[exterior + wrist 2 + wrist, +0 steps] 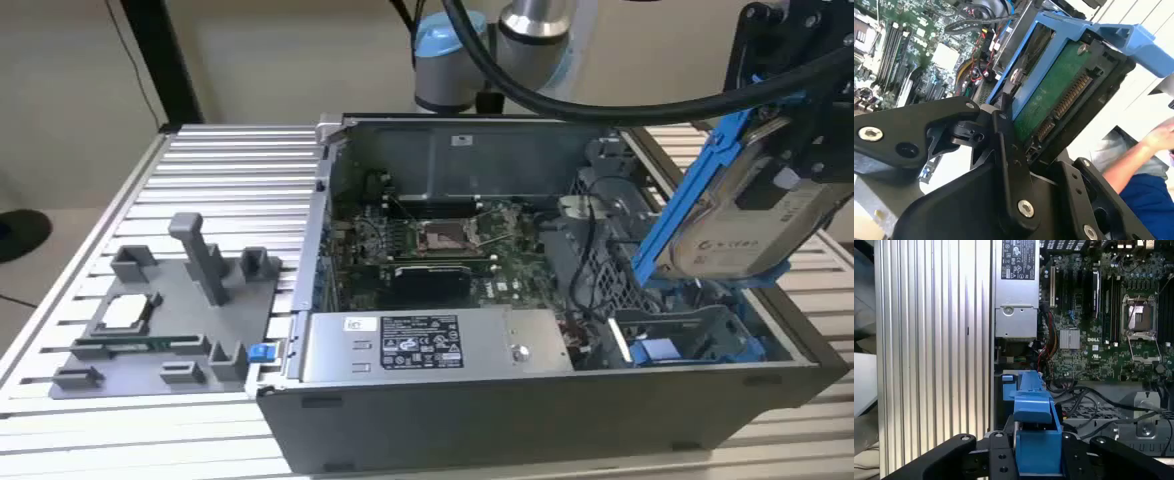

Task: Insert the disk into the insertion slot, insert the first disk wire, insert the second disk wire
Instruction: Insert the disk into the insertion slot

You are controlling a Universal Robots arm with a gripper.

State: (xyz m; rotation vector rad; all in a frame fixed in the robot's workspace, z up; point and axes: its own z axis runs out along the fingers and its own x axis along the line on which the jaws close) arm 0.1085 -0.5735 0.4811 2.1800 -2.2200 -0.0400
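Note:
The disk (pixel 742 236), silver-grey with a white label, sits in its blue carrier frame (pixel 691 190) and hangs tilted above the open computer case's right side in the exterior view. My gripper (pixel 778 188) is shut on it from above. Below it lies the insertion slot (pixel 689 334), a grey metal bay with blue rails. In the second wrist view the disk's green circuit board (pixel 1053 96) faces the camera between my black fingers (pixel 1004 135). In the first wrist view the carrier frame (pixel 1036 437) is clamped in my gripper (pixel 1036 461). Dark cables (pixel 1094 401) lie beside the bay.
A silver box with a black-and-white sticker (pixel 416 346) fills the case's front. The motherboard (pixel 441 245) lies deeper in. A grey fixture tray with upright posts (pixel 174 320) stands on the ribbed table at the exterior view's left. A person's arm (pixel 1146 147) shows beside the case.

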